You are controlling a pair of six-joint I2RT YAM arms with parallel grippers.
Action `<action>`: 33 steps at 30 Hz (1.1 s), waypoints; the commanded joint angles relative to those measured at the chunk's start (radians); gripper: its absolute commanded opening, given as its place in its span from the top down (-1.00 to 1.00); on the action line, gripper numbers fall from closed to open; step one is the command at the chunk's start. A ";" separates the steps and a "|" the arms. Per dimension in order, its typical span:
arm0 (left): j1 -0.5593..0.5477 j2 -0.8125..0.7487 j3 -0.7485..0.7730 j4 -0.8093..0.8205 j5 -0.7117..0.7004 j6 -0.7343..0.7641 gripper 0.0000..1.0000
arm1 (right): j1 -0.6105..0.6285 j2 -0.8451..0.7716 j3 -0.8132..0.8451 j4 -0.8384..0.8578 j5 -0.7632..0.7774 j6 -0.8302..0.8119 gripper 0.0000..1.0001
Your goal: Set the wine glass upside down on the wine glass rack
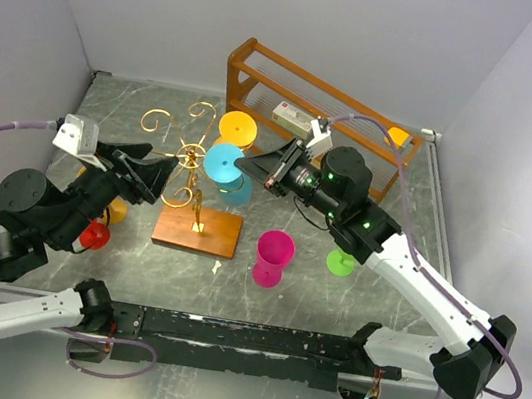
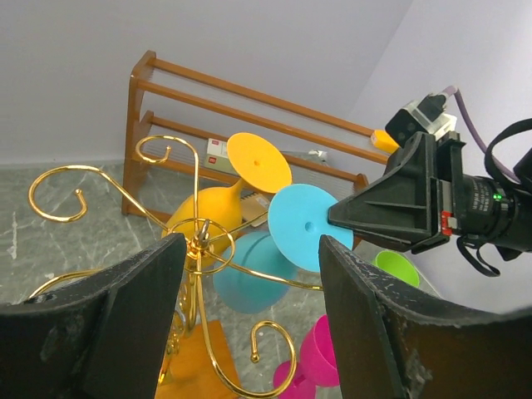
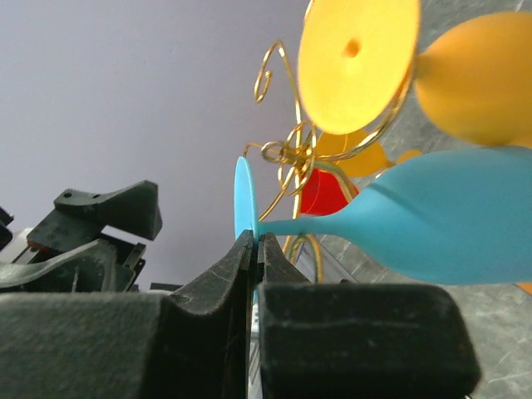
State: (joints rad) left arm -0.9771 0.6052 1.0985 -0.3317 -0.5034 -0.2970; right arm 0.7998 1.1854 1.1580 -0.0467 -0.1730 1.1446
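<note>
Two arms close on the rack (image 1: 190, 155) from either side, and behind it, against the back wall, you have the brown shelf (image 1: 235, 73). The rack stands on its wooden base left of the table's middle, gold scrolls curling out from the stem.

Your right gripper (image 3: 253, 241) comes in from the rack's right with its jaws pinched flat on the rim of the blue glass's (image 1: 224, 160) foot. That glass is upside down and tilted, foot high and bowl low, just right of the rack's hub and among its right-hand arms. You cannot tell from these views whether any wire bears it yet.

Your left gripper (image 2: 249, 245) hovers at the rack's left, fingers spread wide, holding nothing. The hub shows between them in the wrist view.

Just behind the blue glass, a yellow glass (image 1: 238, 129) hangs foot-up on the rack's far side, wire curving round below its foot. A pink glass (image 1: 273, 256) stands upright on the table right of the rack's base. Farther right a green glass (image 1: 341, 263) is half hidden under your right arm. Left of the base, a red glass (image 1: 93, 235) shows beside your left arm.
</note>
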 commanded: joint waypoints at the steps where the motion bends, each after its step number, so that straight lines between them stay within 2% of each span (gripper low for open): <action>1: -0.003 0.013 0.004 -0.025 -0.034 0.004 -0.52 | 0.031 0.000 0.045 0.032 -0.036 -0.019 1.00; 16: -0.003 0.017 -0.001 -0.009 -0.029 0.001 -0.52 | 0.059 -0.068 -0.005 -0.007 -0.034 -0.012 1.00; 33: -0.003 0.049 0.004 0.009 -0.011 0.001 -0.52 | 0.060 -0.152 -0.049 -0.094 0.134 -0.044 1.00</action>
State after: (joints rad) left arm -0.9771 0.6521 1.0985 -0.3416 -0.5186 -0.2966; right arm 0.8566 1.0485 1.1160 -0.1322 -0.0994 1.1324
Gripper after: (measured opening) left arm 0.761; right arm 0.017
